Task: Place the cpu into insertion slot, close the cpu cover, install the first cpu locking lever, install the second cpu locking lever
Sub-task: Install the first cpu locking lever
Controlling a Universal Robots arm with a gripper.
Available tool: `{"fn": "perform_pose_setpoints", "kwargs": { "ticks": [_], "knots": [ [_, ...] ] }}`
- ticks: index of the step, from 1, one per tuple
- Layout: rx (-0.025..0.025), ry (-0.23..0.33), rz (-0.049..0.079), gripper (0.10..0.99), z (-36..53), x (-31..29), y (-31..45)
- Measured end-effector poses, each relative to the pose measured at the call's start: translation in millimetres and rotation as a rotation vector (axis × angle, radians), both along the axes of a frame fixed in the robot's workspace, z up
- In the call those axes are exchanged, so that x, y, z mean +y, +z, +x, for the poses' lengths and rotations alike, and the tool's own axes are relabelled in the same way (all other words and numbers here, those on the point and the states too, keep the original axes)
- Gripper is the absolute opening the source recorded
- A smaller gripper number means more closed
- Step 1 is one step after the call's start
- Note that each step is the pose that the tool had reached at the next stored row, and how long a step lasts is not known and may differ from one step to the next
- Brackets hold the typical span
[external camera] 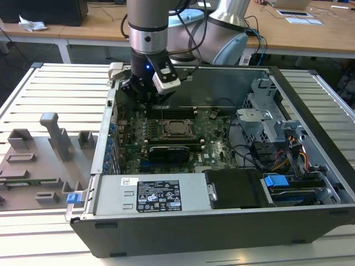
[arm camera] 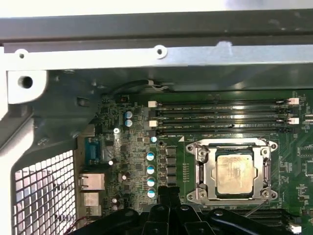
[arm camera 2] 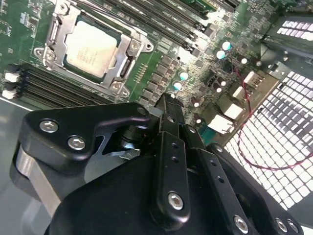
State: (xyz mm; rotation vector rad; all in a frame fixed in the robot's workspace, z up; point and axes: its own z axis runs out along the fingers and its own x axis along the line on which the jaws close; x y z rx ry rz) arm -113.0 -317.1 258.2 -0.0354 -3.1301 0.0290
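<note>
The cpu [arm camera 2: 92,48] lies flat in its socket on the green motherboard [external camera: 216,138], its pale silver top showing in both wrist views [arm camera: 236,173]. The silvery cpu cover [arm camera 2: 128,43] lies down around it as a frame [arm camera: 201,172]. I cannot tell how the locking levers along the socket's sides stand. In the exterior view the cpu [external camera: 177,127] sits mid-board. My gripper [external camera: 148,101] hangs above the board toward the exterior view's left of the socket, apart from it. Its black fingertips [arm camera 2: 168,105] are shut together with nothing between them [arm camera: 167,192].
The open computer case [external camera: 105,144] surrounds the board, with a power supply [external camera: 158,194] in front and a drive cage [external camera: 266,119] with cables on the exterior view's right. Memory slots [arm camera: 220,115] run beside the socket. Grey fixtures [external camera: 55,133] stand on the slatted table.
</note>
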Motion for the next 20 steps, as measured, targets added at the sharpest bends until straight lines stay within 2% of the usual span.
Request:
{"fn": "perform_pose_setpoints", "kwargs": {
  "ticks": [2, 5, 9, 12, 15, 20],
  "knots": [
    [0.0000, 0.000, 0.000, 0.106, -5.2, 0.1, 0.0],
    [0.0002, 0.000, 0.000, 0.106, -7.9, 2.2, 0.0],
    [0.0000, 0.000, 0.000, 0.106, -7.9, 26.5, 0.0],
    [0.0001, 0.000, 0.000, 0.106, -6.7, 38.4, 0.0],
    [0.0003, 0.002, 0.000, 0.106, 9.5, 41.4, -0.2],
    [0.0004, 0.003, 0.000, 0.106, 25.8, 42.7, -0.4]
  ]
}}
